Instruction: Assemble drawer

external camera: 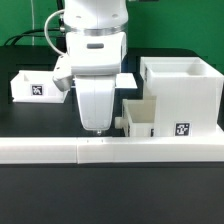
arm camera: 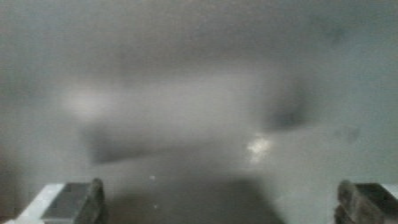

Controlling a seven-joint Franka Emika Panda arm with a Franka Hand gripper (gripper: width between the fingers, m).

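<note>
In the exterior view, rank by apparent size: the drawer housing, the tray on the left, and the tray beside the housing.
1. The housing, clearly largest.
2. The left tray and the tray beside the housing look too alike to rank.

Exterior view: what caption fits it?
Robot tool hangs beside a knobbed tray by the housing; second tray sits apart.

The black table (external camera: 30, 190) carries a housing (external camera: 185, 90), 2 trays (external camera: 38, 87) and a rail (external camera: 110, 150).

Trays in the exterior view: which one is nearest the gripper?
The tray beside the housing, its knob close to the gripper; the other tray lies apart at the exterior view's left.
</note>
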